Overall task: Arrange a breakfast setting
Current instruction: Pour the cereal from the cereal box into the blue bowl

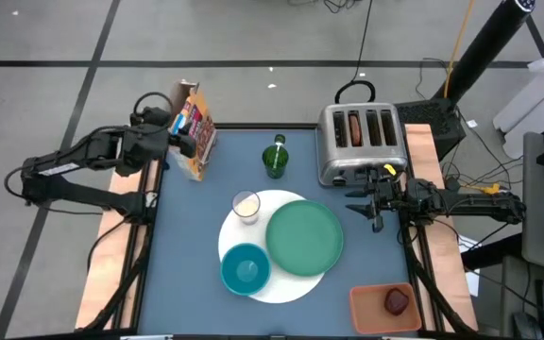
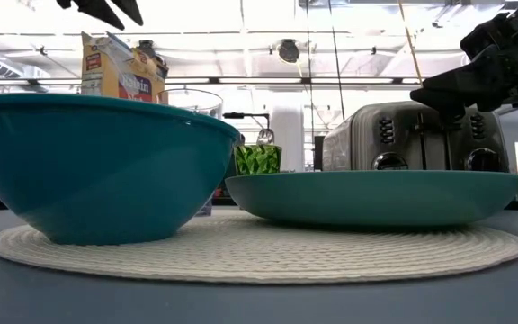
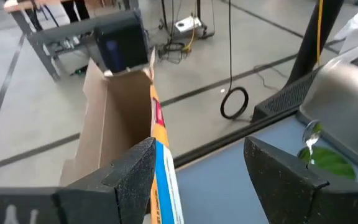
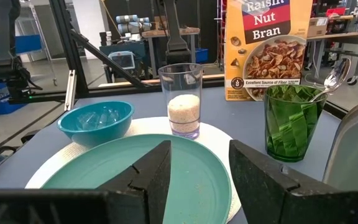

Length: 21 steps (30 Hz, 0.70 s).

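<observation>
Spoon (image 4: 333,79) upright, bowl end up

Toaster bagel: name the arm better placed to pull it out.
Right. The right gripper hangs open directly in front of the toaster holding the bagel; the left gripper is across the table at the cereal box.

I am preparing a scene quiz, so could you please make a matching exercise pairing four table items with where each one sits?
Things:
1. spoon
2. fruit
3. glass
4. cereal box

Places:
A. in the orange tray at the table's corner
B. standing in the green cup
C. on the white mat, beside the plate
D. at the table edge, by the left claw

Pairs: 1-B, 2-A, 3-C, 4-D
</observation>
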Available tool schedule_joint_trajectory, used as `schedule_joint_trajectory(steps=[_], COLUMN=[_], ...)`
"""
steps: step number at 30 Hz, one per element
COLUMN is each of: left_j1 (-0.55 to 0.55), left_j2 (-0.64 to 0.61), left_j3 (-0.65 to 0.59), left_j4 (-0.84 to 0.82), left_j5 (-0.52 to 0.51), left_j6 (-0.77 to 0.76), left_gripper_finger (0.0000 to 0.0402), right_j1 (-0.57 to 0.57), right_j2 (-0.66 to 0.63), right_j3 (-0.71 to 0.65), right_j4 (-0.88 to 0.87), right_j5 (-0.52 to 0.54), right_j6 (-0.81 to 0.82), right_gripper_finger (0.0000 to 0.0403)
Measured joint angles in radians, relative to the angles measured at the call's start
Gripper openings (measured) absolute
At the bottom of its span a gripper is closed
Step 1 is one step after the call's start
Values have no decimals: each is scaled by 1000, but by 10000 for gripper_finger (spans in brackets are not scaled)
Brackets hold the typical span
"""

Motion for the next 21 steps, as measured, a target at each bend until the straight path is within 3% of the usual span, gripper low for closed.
schedule_joint_trajectory(steps=[21], left_j1=[75], left_j2=[102], left_j3=[-2], left_j4=[-196], left_j5=[109], left_j6=[-105], left_gripper_finger=[250], right_j1=[0], right_j2=[0], right_j3=[0], right_j4=[0], right_j5=[0], right_j6=[0], right_gripper_finger=[155])
